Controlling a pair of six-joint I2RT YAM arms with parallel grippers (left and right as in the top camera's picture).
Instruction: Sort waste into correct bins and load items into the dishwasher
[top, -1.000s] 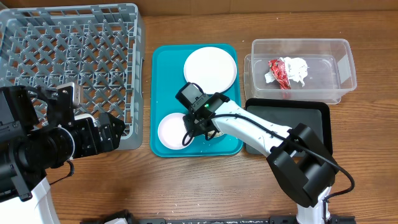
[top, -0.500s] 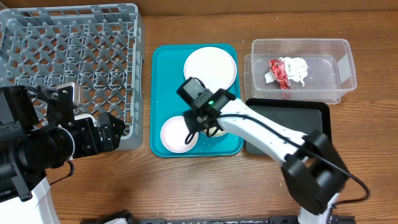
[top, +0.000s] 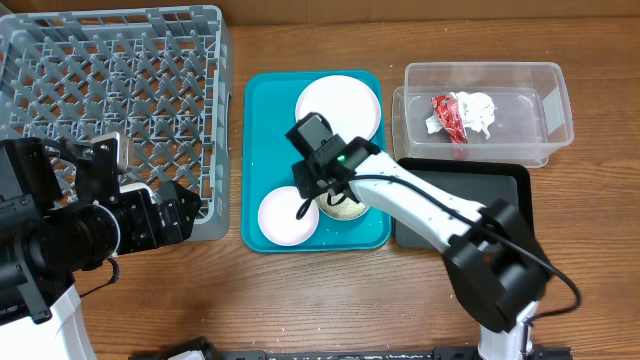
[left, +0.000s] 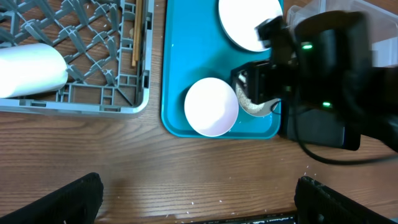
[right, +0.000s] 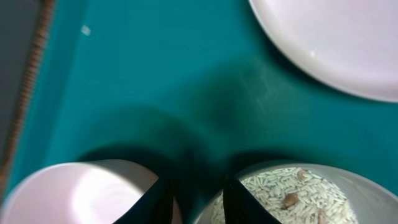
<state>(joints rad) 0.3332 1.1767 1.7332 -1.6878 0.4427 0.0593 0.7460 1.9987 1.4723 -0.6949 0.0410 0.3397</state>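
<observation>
My right gripper (right: 196, 200) sits low, jaws narrowly parted above the rice bowl (right: 367, 199) rim, the empty bowl (right: 74, 193) just outside one finger, likely to tip out the grains (right: 280, 186); it isn't pinching yet.

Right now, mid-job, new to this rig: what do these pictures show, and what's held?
Two robot arms work at a wooden table. One picture looks down from above; the other two come from wrist cameras. The teal tray carries a white plate, an empty bowl and a rice bowl. A white cup lies in the grey rack; a red wrapper sits in the clear tub beside the black tray. The left end effector is open, empty. The right end effector hovers above the bowls; nothing gripped yet.
</observation>
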